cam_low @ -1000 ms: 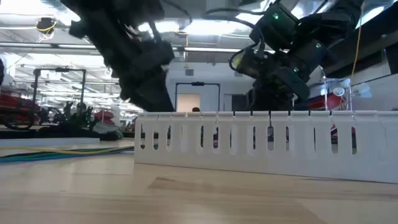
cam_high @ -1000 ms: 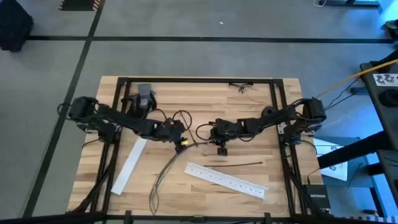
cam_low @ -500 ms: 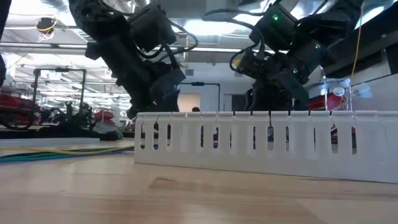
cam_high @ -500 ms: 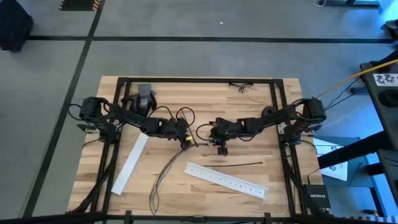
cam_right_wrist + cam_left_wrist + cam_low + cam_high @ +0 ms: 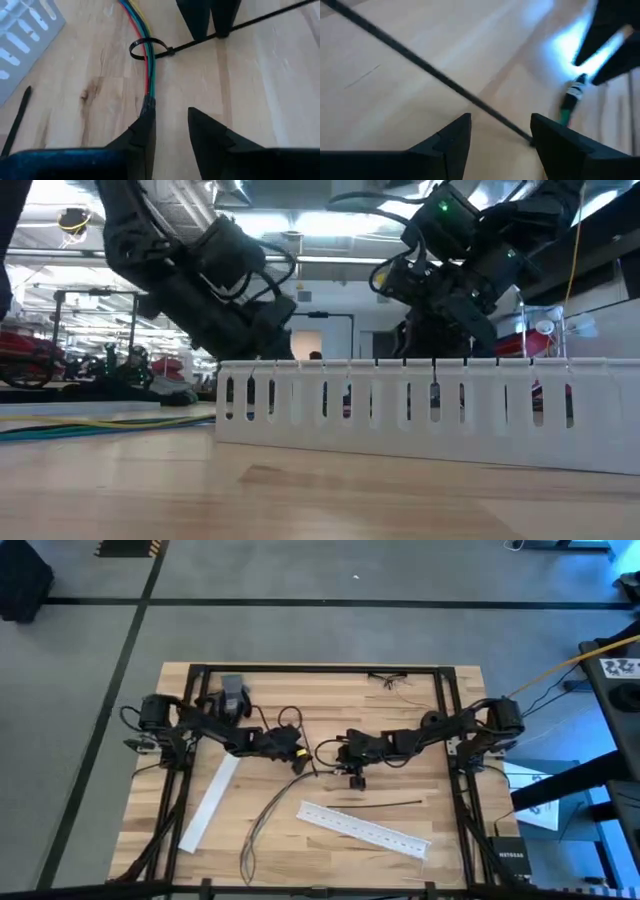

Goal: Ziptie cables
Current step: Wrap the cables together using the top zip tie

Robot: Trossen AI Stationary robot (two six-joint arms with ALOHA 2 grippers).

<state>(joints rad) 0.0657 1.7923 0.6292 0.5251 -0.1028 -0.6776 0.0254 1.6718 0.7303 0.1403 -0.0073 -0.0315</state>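
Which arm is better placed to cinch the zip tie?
Left, likely: the left gripper is at the zip tie's free tail, whose loop already circles the cables; the right gripper is at the cables' end.

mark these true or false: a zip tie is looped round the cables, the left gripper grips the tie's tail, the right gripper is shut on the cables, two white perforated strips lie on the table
1. A zip tie is looped round the cables. True.
2. The left gripper pinches the tie's tail. True.
3. The right gripper is shut on the cables. False: its fingers stand apart, the cable end beside one finger.
4. Two white perforated strips lie on the table. True: one on the left, one near the front.
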